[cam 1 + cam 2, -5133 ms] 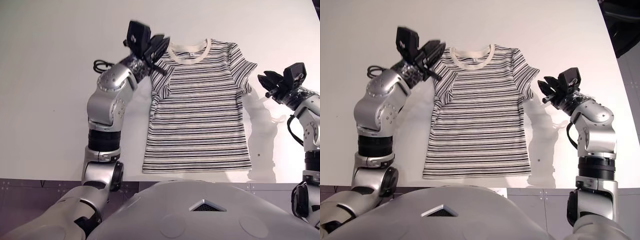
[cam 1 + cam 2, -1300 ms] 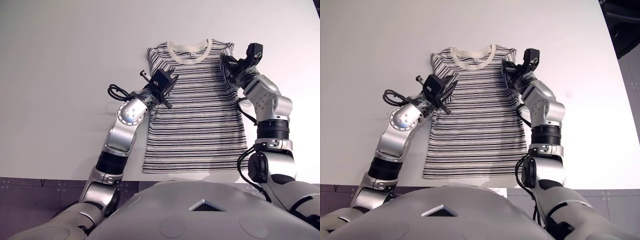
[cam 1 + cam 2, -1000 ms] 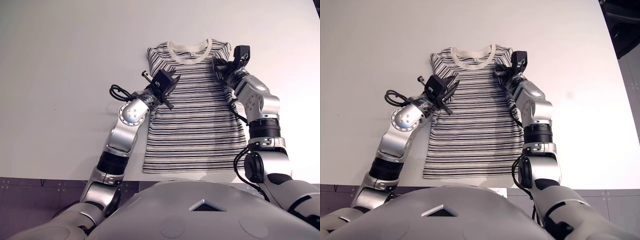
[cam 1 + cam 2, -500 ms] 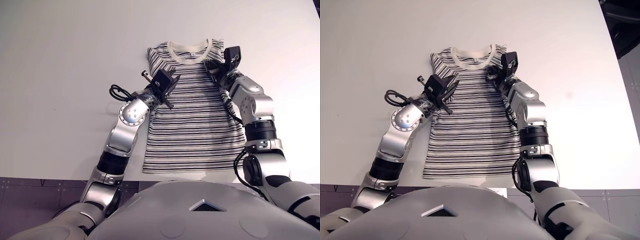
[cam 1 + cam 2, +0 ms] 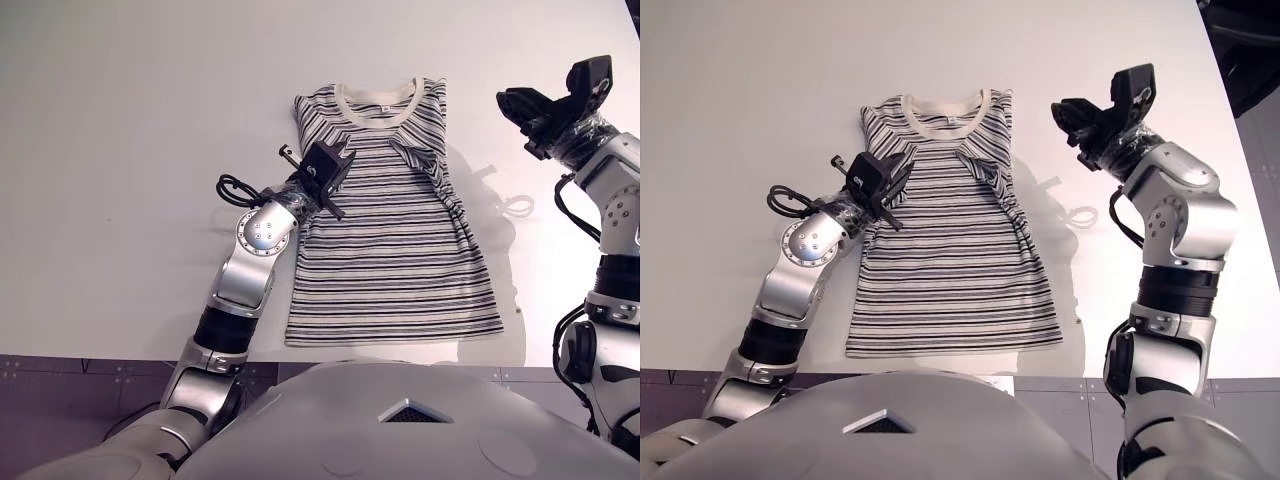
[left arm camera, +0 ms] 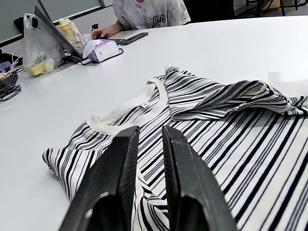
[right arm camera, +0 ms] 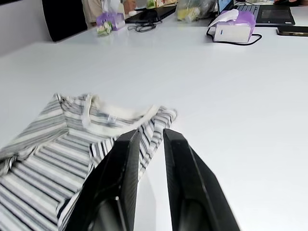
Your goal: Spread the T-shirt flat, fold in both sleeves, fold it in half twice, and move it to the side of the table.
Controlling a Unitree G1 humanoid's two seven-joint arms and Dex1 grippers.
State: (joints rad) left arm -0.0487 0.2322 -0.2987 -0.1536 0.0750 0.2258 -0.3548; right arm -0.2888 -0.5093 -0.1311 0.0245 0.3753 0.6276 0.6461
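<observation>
Striped T-shirt (image 5: 395, 230) with both sleeves tucked in
It lies flat mid-frame on the table (image 5: 120, 120), sleeves folded over its chest; the left gripper (image 5: 333, 168) sits low over its left-hand shoulder, jaws narrowly parted and empty, likely placed to steady the cloth; the right gripper (image 5: 530, 110) hangs upper right, open and empty, clear of the fabric

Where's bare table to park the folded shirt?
Widest bare table lies left of the shirt, past the left arm. Another patch lies right of the shirt, near the right end effector. The strip beyond the collar is bare too. Crowded: the shirt's left edge, under the left end effector.
</observation>
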